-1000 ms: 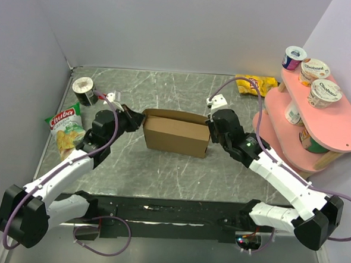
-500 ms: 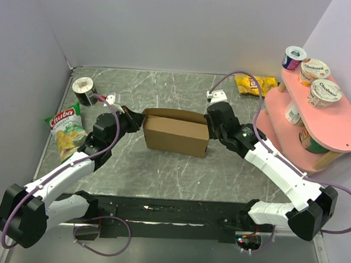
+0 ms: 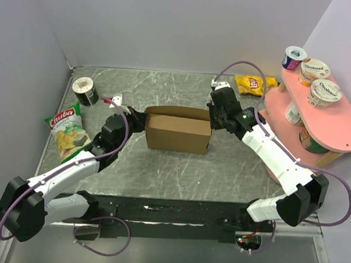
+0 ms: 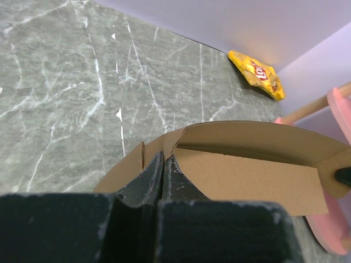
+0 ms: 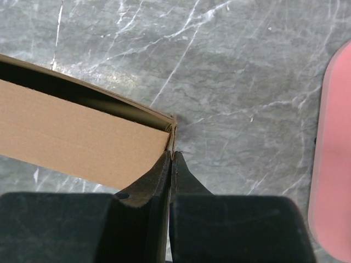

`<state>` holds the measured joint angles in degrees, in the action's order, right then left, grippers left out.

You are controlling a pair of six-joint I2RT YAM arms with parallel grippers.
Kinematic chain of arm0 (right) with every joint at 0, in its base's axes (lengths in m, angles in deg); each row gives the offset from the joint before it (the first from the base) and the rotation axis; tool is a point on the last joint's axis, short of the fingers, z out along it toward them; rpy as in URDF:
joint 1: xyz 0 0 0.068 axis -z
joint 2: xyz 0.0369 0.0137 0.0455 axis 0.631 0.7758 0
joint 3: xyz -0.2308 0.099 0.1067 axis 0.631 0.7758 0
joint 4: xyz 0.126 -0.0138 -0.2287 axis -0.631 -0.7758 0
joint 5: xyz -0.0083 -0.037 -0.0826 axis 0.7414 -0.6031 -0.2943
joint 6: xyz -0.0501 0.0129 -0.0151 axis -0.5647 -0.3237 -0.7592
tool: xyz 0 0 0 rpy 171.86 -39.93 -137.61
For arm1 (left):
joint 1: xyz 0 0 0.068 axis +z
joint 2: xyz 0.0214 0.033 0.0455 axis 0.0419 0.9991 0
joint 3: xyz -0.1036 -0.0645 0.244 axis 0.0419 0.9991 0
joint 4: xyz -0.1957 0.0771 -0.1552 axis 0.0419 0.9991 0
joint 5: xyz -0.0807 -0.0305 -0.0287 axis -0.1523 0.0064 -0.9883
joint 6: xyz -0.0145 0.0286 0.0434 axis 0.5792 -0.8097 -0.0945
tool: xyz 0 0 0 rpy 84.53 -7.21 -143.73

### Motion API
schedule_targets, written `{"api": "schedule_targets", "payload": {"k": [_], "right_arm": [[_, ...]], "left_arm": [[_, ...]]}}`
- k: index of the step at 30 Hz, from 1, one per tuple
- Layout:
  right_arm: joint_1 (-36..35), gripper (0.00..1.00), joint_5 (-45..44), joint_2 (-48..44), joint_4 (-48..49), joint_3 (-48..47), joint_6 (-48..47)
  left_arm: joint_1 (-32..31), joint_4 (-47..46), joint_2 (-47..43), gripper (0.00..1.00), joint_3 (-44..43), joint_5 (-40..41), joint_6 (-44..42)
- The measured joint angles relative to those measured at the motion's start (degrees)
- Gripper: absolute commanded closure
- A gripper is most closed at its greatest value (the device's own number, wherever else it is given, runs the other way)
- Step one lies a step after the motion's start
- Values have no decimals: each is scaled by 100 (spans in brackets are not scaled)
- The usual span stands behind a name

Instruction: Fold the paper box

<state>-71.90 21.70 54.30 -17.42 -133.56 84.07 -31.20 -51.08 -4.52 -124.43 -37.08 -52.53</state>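
Far to the left of the paper box [image 3: 176, 134] stand a dark can [image 3: 84, 91] and a green chips bag [image 3: 68, 131]. The left hand [image 3: 137, 122] sits right at the box's left end, its fingers [image 4: 151, 175] closed tight on the thin cardboard edge there. The box itself is held in the air above the middle of the marbled tabletop [image 3: 179, 167], its long side facing the arms and its top open, with a flap standing along the back. At its right end the right hand [image 3: 213, 119] pinches the upper corner, jaws pressed together on the card. Further right of the box lie a yellow snack bag [image 3: 254, 84] and a pink stand [image 3: 337, 126] carrying yogurt cups [image 3: 325, 93].
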Motion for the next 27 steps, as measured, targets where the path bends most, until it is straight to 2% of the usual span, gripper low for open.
{"api": "schedule_targets", "payload": {"k": [8, 27], "right_arm": [[210, 100, 269, 343, -304, -452, 162], [651, 100, 844, 1021, -632, -1281, 269]], "left_arm": [[-157, 37, 111, 99, -105, 348, -111], [-212, 48, 256, 99, -225, 485, -289]]}}
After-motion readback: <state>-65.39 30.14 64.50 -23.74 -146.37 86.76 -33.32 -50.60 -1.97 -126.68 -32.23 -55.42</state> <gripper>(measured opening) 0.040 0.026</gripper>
